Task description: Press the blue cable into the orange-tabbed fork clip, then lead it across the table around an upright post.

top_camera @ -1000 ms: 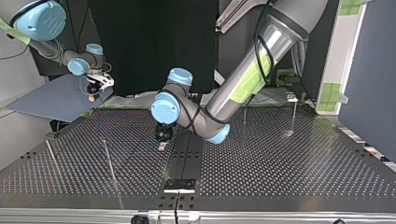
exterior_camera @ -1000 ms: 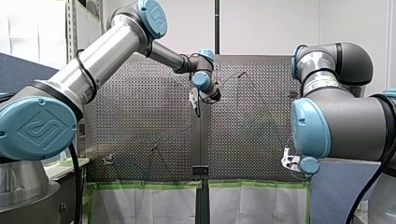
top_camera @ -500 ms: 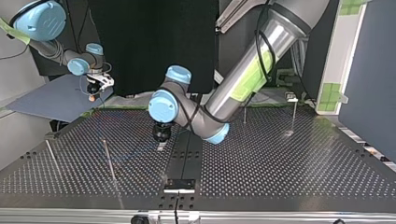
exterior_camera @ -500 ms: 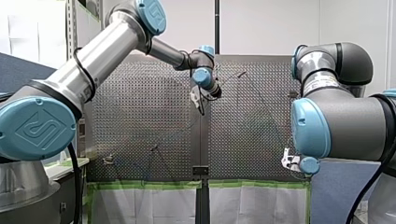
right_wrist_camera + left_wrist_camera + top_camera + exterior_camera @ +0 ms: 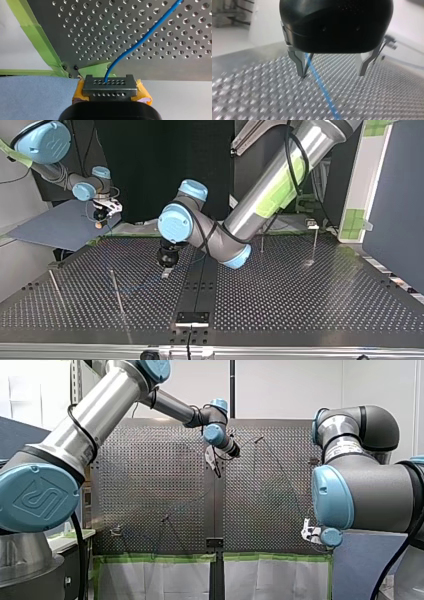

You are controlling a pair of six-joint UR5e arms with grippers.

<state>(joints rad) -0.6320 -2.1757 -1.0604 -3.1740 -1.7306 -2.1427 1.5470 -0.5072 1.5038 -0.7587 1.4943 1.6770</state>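
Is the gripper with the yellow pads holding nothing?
No: the thin blue cable runs straight into my right gripper, between its yellow pads.

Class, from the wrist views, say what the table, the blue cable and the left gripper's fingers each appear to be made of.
The table looks like bare metal sheet, perhaps steel or aluminium: dull grey sheen, punched holes. The blue cable seems plastic-sheathed: smooth, uniform colour, soft bends. The left gripper's fingers look metal: grey, thin, sharp-edged.
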